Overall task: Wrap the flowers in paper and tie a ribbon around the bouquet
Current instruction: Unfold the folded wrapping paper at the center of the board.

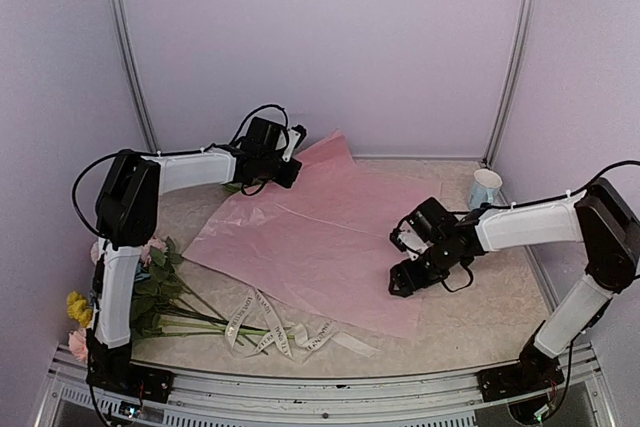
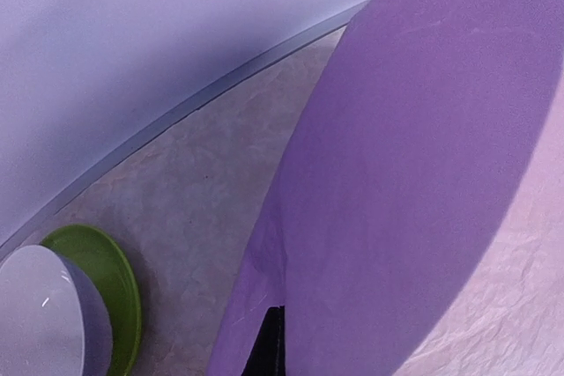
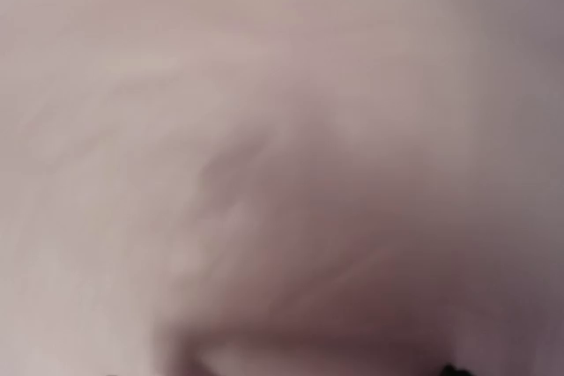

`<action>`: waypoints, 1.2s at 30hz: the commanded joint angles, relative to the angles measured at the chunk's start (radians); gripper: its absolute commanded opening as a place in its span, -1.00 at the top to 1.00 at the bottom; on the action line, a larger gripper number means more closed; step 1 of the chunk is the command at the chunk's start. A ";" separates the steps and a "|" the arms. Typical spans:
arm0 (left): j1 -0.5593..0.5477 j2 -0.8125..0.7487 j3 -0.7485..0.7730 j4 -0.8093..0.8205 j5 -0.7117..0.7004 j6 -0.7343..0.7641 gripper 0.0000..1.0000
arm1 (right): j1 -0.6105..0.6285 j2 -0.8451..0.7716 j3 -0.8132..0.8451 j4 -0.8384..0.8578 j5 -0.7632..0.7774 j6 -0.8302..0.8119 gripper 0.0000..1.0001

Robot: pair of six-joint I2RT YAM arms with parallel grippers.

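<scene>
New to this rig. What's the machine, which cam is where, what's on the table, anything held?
Two robot arms with two-finger grippers, bolted at the table's near edge. The wide picture comes from a fixed camera above and behind them; the other two from wrist cameras. On the table: the paper, spread out; the flowers and the ribbon near the left arm's base; a paper cup far right; a green dish. The left gripper is shut and seems to pinch the paper's raised far edge. The right gripper is open over the paper, holding nothing; its camera shows only pink blur.
</scene>
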 commanded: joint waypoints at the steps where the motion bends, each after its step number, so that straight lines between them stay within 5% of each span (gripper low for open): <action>1: -0.033 0.028 0.003 0.111 -0.008 0.025 1.00 | 0.157 0.065 -0.066 -0.032 -0.291 0.073 -0.51; 8: -0.069 0.055 0.019 0.173 0.048 0.016 1.00 | 0.314 0.067 -0.006 -0.076 -0.360 0.127 -0.51; 17: -0.104 0.146 0.090 0.161 0.029 -0.022 0.99 | 0.288 -0.048 0.077 -0.205 -0.191 0.113 -0.52; 22: -0.122 0.160 0.124 0.204 -0.014 -0.009 0.43 | 0.226 -0.102 0.093 -0.138 -0.221 0.103 -0.52; 29: -0.127 0.155 0.273 0.138 -0.217 -0.030 -0.86 | 0.115 -0.142 0.106 -0.034 -0.175 0.084 -0.53; 36: -0.137 -0.060 0.238 0.007 -0.350 -0.044 -0.98 | -0.124 -0.047 0.092 0.104 -0.067 0.022 -0.54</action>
